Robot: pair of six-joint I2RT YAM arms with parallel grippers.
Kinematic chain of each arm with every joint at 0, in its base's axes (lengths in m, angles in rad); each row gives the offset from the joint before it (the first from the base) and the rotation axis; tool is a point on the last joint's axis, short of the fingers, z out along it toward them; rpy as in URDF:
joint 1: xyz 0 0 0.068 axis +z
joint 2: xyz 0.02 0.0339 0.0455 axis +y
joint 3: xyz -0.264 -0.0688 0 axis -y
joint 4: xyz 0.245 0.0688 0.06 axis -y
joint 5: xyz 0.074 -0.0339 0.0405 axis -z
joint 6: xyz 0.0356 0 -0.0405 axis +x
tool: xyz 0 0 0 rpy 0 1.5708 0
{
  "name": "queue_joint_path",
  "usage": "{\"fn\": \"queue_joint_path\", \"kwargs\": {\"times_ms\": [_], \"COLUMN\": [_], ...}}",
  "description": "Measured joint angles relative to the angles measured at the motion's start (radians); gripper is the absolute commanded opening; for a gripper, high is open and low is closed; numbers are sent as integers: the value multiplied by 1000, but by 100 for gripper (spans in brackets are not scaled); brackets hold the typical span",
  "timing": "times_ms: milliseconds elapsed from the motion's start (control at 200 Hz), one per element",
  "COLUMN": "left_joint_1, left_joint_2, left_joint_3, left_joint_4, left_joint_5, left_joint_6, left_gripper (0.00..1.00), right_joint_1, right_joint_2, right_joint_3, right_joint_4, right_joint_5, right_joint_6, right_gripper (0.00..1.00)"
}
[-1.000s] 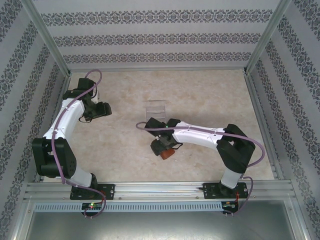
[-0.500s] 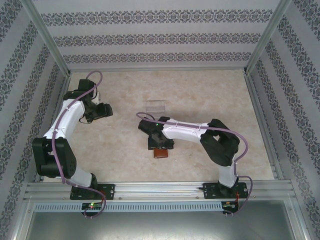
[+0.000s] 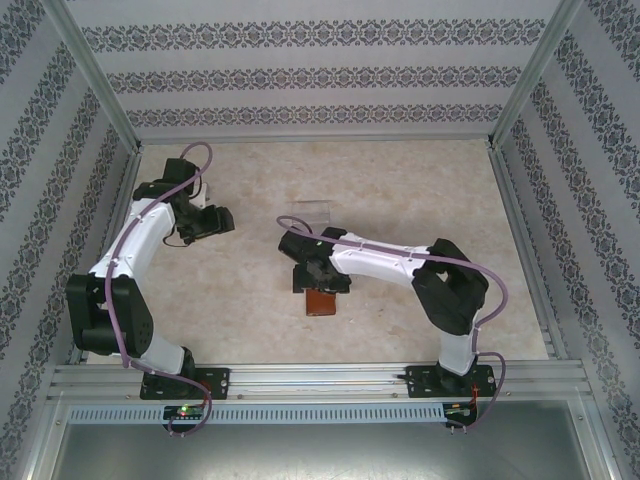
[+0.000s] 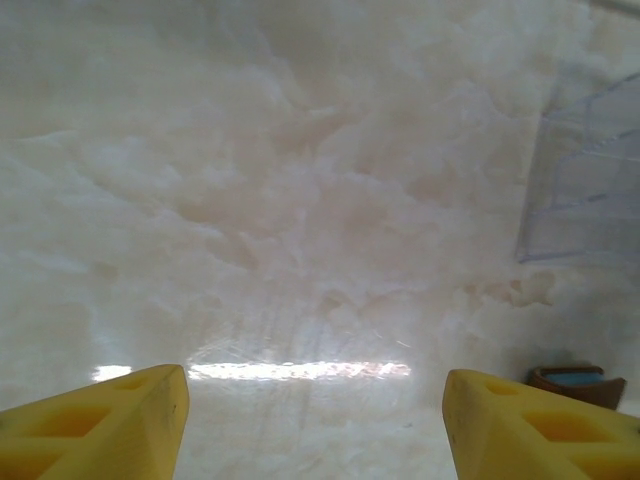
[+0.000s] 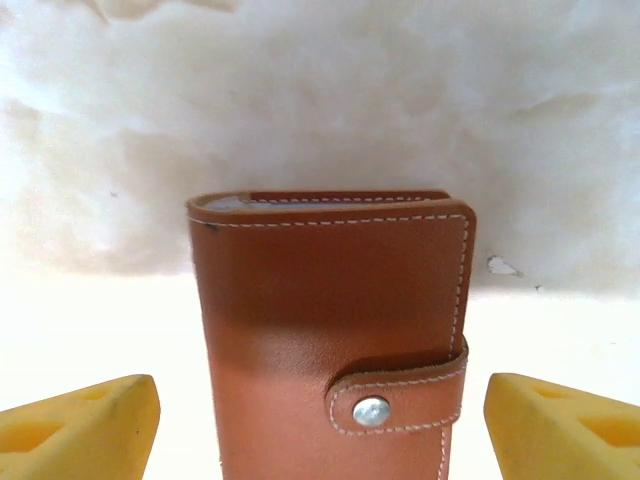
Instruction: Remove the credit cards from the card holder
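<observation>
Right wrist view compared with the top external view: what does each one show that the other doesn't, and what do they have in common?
Right wrist view: the silver snap fastened on the closing tab of the reddish-brown leather card holder, its white stitching, and yellow fingers spread on either side, apart from it.
Top external view: the clear plastic tray beyond the card holder, and the left gripper off to the left.
Both: the card holder lying closed on the marbled table, with the right gripper over it.

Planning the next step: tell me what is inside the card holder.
The card holder is shut, its tab snapped. Only a thin grey sliver shows between the covers; any cards are hidden.
</observation>
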Motion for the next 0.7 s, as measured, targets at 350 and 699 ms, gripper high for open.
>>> {"fn": "queue_joint_path", "kwargs": {"times_ms": [350,699], "left_joint_1": [-161,-357], "left_joint_2": [0,90], "left_joint_3": [-150,-275], "left_joint_4": [149,478], "left_joint_5": [163,332], "left_joint_6": [-163,-421], "left_gripper": [40,9], "right_joint_1": [-100,-187], "right_joint_2": [-150,-208], "right_joint_3": [-116,-261], "right_joint_4": [62,146], "right_joint_5": [-58,-186], "right_joint_6": [-150,-200], "right_gripper": [70,52]}}
